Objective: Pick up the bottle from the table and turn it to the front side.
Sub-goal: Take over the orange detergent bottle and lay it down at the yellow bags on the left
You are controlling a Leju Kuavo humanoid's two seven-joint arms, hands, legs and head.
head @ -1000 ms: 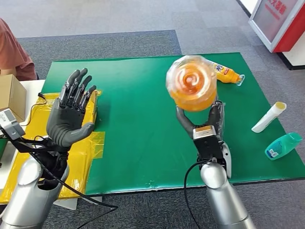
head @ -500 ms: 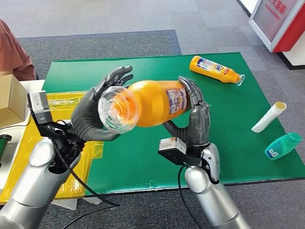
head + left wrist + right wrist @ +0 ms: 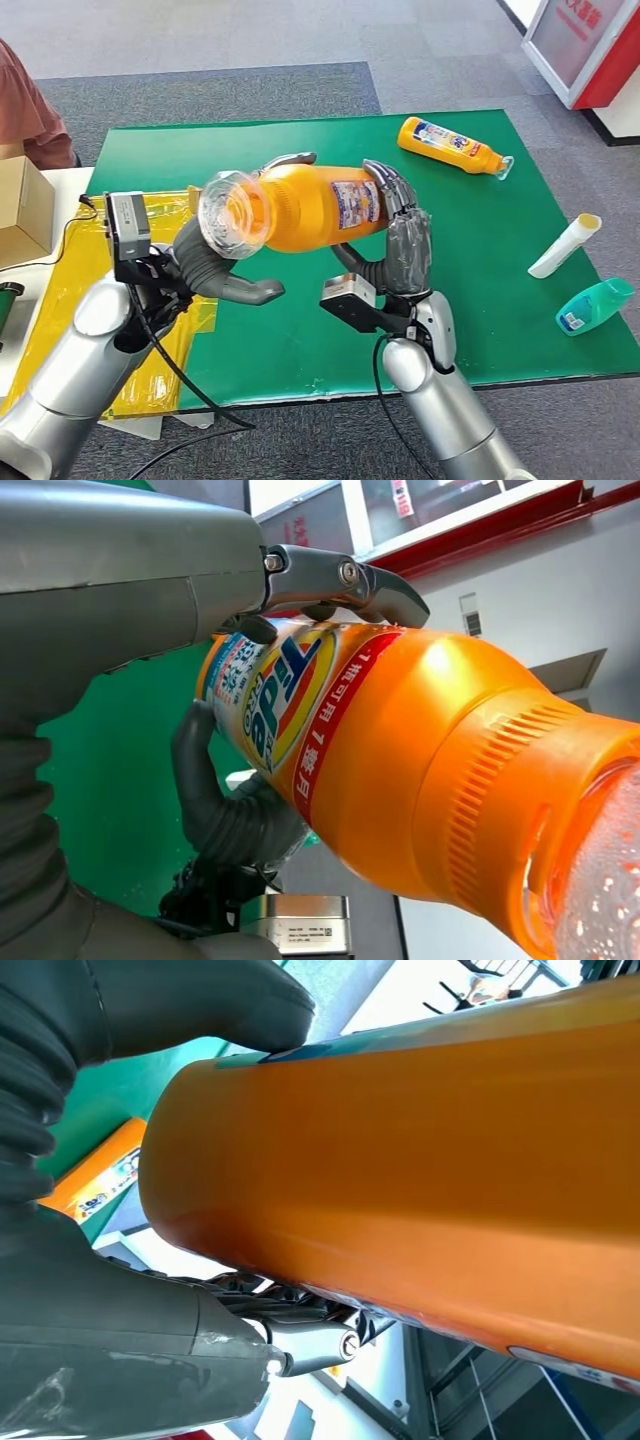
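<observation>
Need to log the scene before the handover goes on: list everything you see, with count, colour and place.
Held bottle: one, orange with clear cap, lying sideways in the air between both hands.
Second bottle: one, orange, lying on the mat's far right.
Tube: one, white with yellow cap, right edge of mat.
Teal bottle: one, near right corner.
Mat: one, green, on the table.
Yellow bag: one, left of mat.
Cardboard box: one, brown, far left.
Person's sleeve: one, reddish, upper left.
Left hand: grey, holds the neck end.
Right hand: grey, grips the base end.
</observation>
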